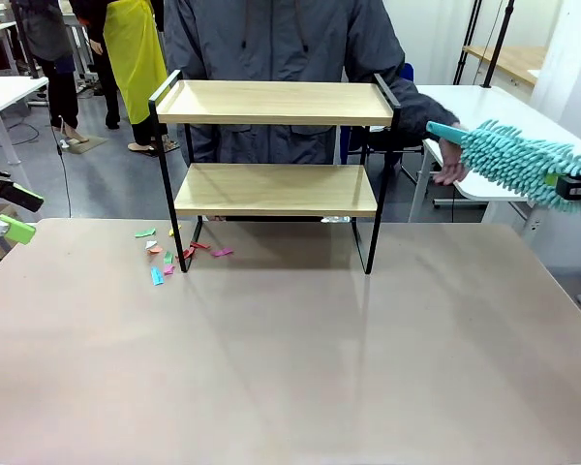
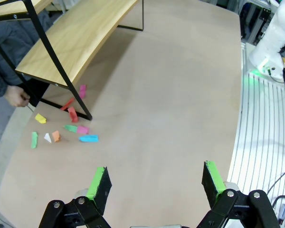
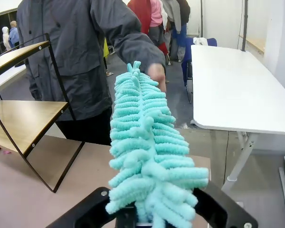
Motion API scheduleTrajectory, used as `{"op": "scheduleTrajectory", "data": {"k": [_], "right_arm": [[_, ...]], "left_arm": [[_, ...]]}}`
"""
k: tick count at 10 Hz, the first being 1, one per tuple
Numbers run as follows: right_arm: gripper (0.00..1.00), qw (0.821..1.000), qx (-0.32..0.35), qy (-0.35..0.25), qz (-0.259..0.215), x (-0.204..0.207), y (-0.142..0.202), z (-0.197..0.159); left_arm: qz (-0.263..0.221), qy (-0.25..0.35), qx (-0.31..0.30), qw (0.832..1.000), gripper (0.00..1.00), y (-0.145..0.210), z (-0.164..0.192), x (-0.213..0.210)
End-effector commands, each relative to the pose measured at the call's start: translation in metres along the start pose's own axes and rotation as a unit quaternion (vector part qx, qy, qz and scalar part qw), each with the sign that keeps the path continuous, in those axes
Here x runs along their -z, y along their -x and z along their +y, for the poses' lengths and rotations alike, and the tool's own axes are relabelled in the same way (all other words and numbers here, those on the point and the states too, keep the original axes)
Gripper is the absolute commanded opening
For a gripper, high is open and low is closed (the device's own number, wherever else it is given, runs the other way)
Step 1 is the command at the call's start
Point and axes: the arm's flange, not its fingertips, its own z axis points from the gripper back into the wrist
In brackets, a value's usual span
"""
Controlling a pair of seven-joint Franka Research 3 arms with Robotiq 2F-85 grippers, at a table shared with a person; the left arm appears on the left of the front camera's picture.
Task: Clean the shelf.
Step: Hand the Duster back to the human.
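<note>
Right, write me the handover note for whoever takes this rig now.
Left pincer: open, empty, raised over the table's left side.
Right pincer: shut on the teal duster, right of the shelf; the person's hand is by the duster's far end.
Shelf: upright at the far side, both boards bare.
Done: coloured paper scraps lie on the table by its left legs.
Left: scraps remain.

Left gripper [image 2: 154, 183] hangs above the counter [image 2: 171, 95] at the robot's left edge, jaws spread wide with nothing between the green pads [image 2: 96, 183]; right gripper [image 1: 579, 186] sits raised at the far right, clamped on a teal duster [image 1: 518, 160], whose far end the person's hand [image 1: 451, 165] is near.
</note>
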Motion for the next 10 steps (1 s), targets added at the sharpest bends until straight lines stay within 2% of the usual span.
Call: {"op": "scheduleTrajectory", "data": {"k": [1, 7, 8, 9, 10], "right_arm": [[0.17, 1.0, 0.0, 0.0, -0.002, -0.0014, -0.0028, 0.0007], [0.17, 1.0, 0.0, 0.0, -0.002, -0.0014, -0.0028, 0.0007], [0.73, 1.0, -0.001, -0.001, -0.001, 0.0001, -0.001, 0.0002], [0.74, 1.0, 0.003, -0.008, 0.0, 0.0, -0.0013, 0.0002], [1.0, 1.0, 0.018, -0.015, 0.004, -0.0003, -0.0028, -0.0013]], "left_arm": [[-0.011, 0.003, 0.006, 1.0, 1.0, -0.0015, 0.0004, -0.0002], [-0.011, 0.003, 0.006, 1.0, 1.0, -0.0015, 0.0004, -0.0002], [-0.011, 0.003, 0.006, 1.0, 1.0, -0.0015, 0.0004, -0.0002], [-0.011, 0.003, 0.006, 1.0, 1.0, -0.0015, 0.0004, -0.0002], [-0.011, 0.003, 0.006, 1.0, 1.0, -0.0015, 0.0004, -0.0002]]}}
